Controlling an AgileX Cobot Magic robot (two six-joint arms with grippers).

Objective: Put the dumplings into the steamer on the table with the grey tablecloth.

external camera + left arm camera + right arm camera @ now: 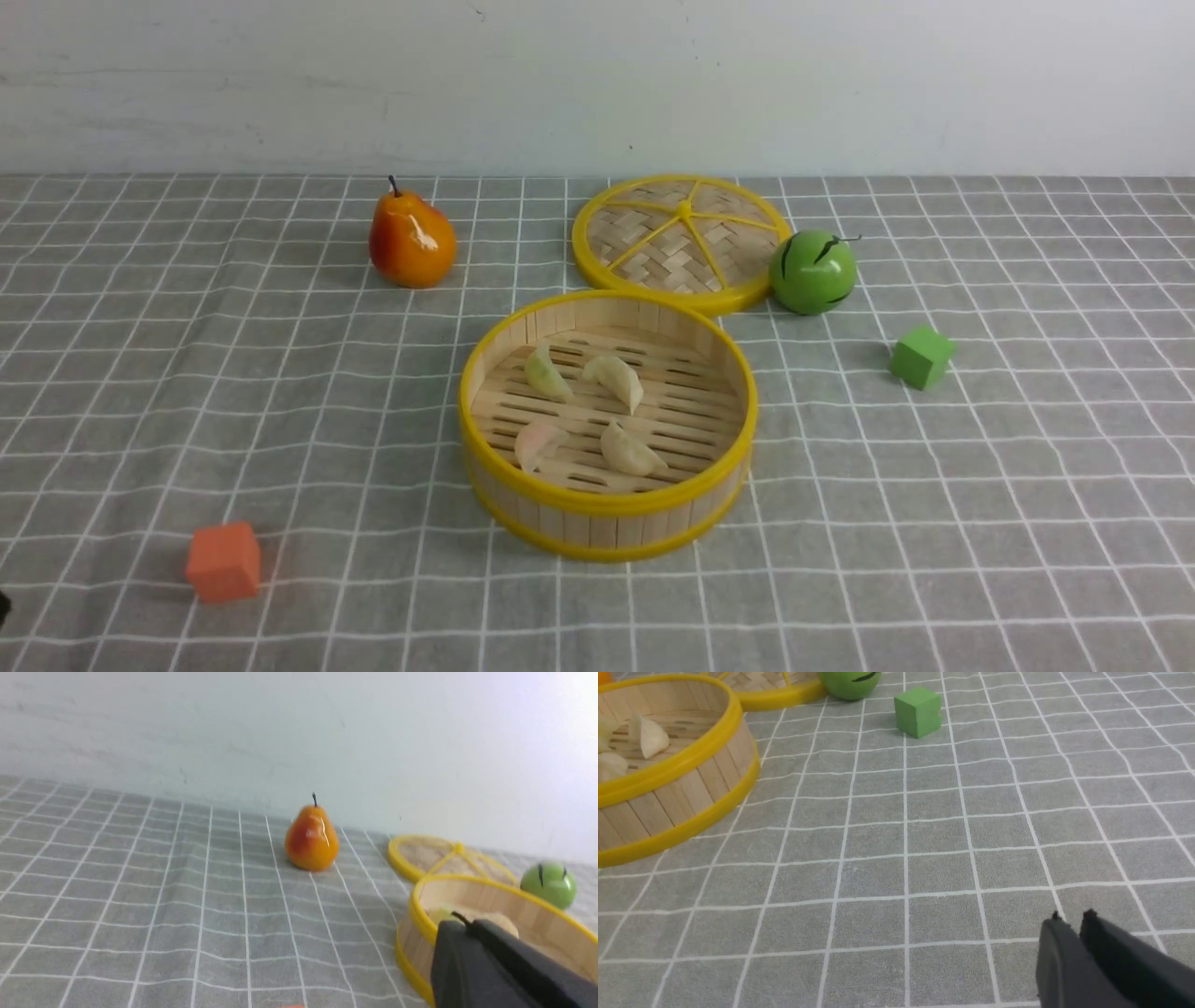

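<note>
Four dumplings lie on the slatted floor of the steamer point(607, 425), which stands open on the bench point(187, 392) under its grey tablecloth point(980, 485); by this look the loading is done. The left gripper point(460, 919), fingers drawn together and empty, hangs high, well away from the steamer's near wall. The right gripper point(1070, 915), likewise closed on nothing, sits well apart from the basket, over bare cloth.

The greenish dumpling point(546, 373) and a cream one point(616, 381) lie toward the far wall from both grippers. The pinkish dumpling point(537, 443) and the second cream one point(630, 451) lie nearer. The greenish and both cream pieces have their long axes running diagonally, slanting from the far left toward the near right. The pinkish one slants the opposite way. All four seem to rest on their sides; pleat direction is hard to read.

The left gripper is no likely hazard: so far from the yellow rim, a retreat should not clip it, nudge the light basket or shift the dumplings. The lid point(681, 243), the green ball point(813, 272) and the pear point(411, 241) stand beyond the steamer, clear of either arm.
</note>
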